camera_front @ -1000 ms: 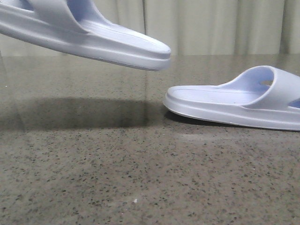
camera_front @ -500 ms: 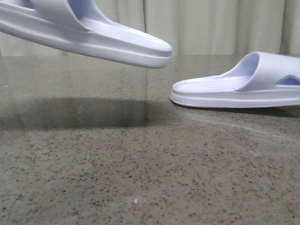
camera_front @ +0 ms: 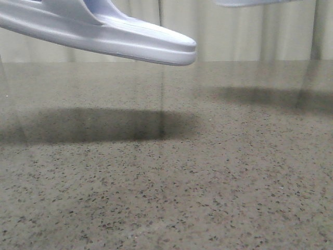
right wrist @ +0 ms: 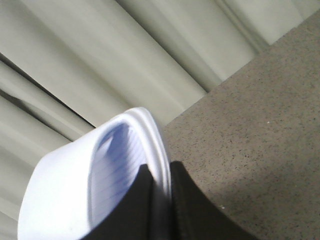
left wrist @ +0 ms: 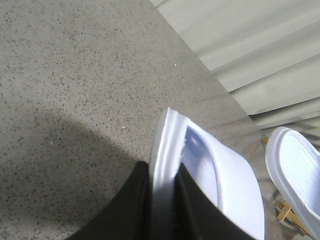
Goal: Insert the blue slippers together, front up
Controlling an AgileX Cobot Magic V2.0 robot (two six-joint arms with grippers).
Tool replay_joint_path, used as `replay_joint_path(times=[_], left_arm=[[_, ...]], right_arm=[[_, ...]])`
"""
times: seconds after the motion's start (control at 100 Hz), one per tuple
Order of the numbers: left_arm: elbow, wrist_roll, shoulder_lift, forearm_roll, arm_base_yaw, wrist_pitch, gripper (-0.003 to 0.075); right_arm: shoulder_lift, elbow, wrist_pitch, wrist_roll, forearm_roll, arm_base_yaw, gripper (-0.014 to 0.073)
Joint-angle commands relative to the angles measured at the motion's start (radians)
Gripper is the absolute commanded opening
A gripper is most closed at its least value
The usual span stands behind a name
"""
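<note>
Both slippers are off the table (camera_front: 166, 198), one in each gripper. The left gripper (left wrist: 162, 200) is clamped narrow on the sole edge of the left slipper (left wrist: 215, 185); its two dark fingers (left wrist: 132, 205) press either side of the thick rim, one against the underside, the other inside by the footbed. From that grip the slipper runs away from the fingers, strap arching just past them, ribbed footbed faintly visible under it. In the front view this same slipper (camera_front: 104, 34) hangs above the speckled stone surface at the upper left, sole roughly level and dipping slightly toward its rounded end, a broad dark shadow (camera_front: 99, 125) on the table below it. The right gripper (right wrist: 160, 200) is likewise closed tight on the rim of the right slipper (right wrist: 95, 185), dark fingers (right wrist: 192, 205) pinching the sole edge, the strap and ribbed footbed lying to one side of the grip, the table beyond on the other. Front view catches only a sliver of that slipper's underside (camera_front: 255, 2) at the top edge, well clear of the table, its shadow faint beneath. From the left wrist the right slipper (left wrist: 297, 175) shows beyond the held one, apart from it, footbed facing the camera. Pale pleated curtain (camera_front: 234, 31) behind the table
</note>
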Motion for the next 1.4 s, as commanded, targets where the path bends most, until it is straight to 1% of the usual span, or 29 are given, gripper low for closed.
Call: replay_joint_path(times=[0.0,0.22,0.34,0.41,0.6,0.85,1.11,1.27,1.39], left_arm=[[-0.026,0.000,-0.010,-0.059,0.001,-0.035,0.0016],[-0.026,0.000,-0.010,-0.068,0.001,-0.030,0.0016],[-0.026,0.000,-0.010,-0.082,0.001,-0.020,0.0016],[-0.026,0.000,-0.010,-0.082,0.001,-0.011,0.0016],[-0.026,0.007,-0.010,-0.102,0.001,0.007,0.0016],[-0.026,0.116,-0.010,-0.239,0.001,0.034,0.0016],[-0.026,0.136,-0.010,-0.290,0.001,0.073,0.0016],[-0.026,0.211,-0.010,-0.374,0.001,0.152,0.0016],[-0.026,0.241,-0.010,-0.426,0.001,0.210,0.0016]], right_arm=[[-0.045,-0.047,-0.019,-0.003,0.033,-0.004,-0.0107],[-0.082,-0.089,0.123,-0.003,0.126,0.020,-0.0107],[-0.083,-0.099,0.185,-0.003,0.228,0.049,-0.0107],[-0.083,-0.099,0.209,-0.003,0.261,0.063,-0.0107],[-0.083,-0.099,0.286,-0.003,0.301,0.073,-0.0107],[-0.083,-0.099,0.374,-0.005,0.339,0.073,-0.0107],[-0.083,-0.099,0.425,-0.169,0.500,0.073,-0.0107],[-0.083,-0.099,0.440,-0.199,0.525,0.073,-0.0107],[-0.083,-0.099,0.455,-0.217,0.534,0.073,-0.0107]])
